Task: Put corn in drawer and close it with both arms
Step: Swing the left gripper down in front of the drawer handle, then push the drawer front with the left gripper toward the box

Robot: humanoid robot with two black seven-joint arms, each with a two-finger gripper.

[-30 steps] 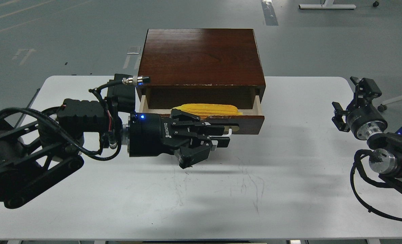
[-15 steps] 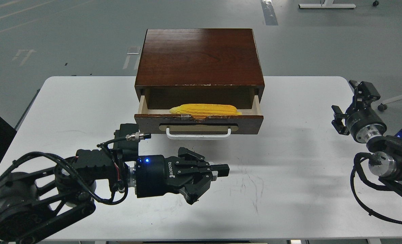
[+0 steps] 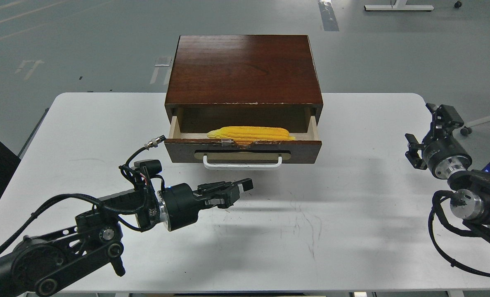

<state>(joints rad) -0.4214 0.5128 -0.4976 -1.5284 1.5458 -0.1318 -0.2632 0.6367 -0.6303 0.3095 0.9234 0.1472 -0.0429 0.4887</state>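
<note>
The yellow corn (image 3: pixel 249 133) lies lengthwise inside the open drawer (image 3: pixel 306 151), just behind its chipped dark brown front. The white bar handle (image 3: pixel 242 166) faces me. My left gripper (image 3: pixel 238 193) hovers low over the table just in front of and slightly left of the handle. It points right, is turned on its side, empty, and its fingers are together. My right gripper (image 3: pixel 428 126) is open and empty at the table's right edge, well away from the drawer.
The drawer belongs to a dark brown wooden cabinet (image 3: pixel 245 70) at the back middle of the white table (image 3: pixel 352 231). A cable with a metal plug (image 3: pixel 156 141) sticks up from my left wrist near the drawer's left corner. Grey floor lies beyond.
My left gripper has drawn back from the drawer front, dropped toward the table, and rolled onto its side. The corn stays in the drawer. The right arm has barely moved.
</note>
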